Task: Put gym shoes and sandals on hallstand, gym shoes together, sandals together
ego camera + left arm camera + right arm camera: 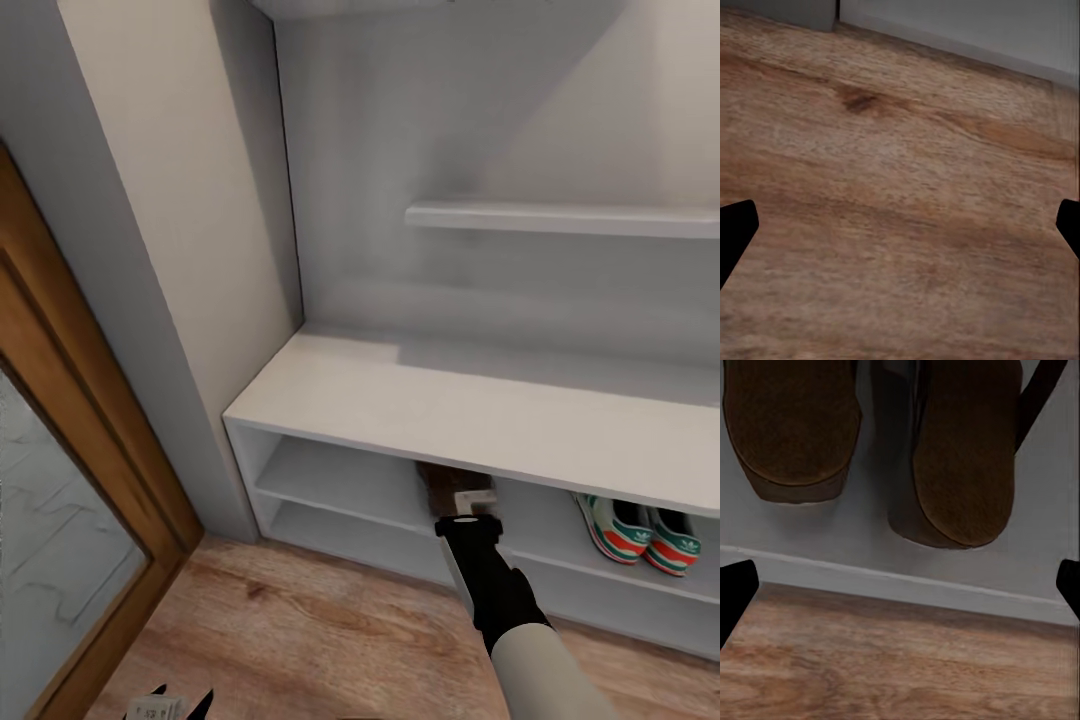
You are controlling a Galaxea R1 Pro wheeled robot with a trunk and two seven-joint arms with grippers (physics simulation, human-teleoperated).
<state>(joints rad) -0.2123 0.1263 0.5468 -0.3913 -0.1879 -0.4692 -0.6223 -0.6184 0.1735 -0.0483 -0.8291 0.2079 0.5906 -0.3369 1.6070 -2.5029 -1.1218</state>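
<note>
Nearest us, our left gripper (168, 703) hangs low over the corridor floor (900, 187), fingers spread and empty. Ahead, our right gripper (466, 515) sits at the mouth of the hallstand (420, 400), fingers apart with nothing between them; just beyond lie the two sandals (870, 442), side by side on the shelf. The gym shoes (640, 530) rest together further right. We judge a straight, level retreat best, so the sandals stay unnudged.

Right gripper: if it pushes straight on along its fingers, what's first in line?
Probably the two sandals side by side on the hallstand shelf; the right gripper, fingers spread wide, points at them across the shelf's front edge. Depth is unclear, so that edge could catch a fingertip first.
</note>
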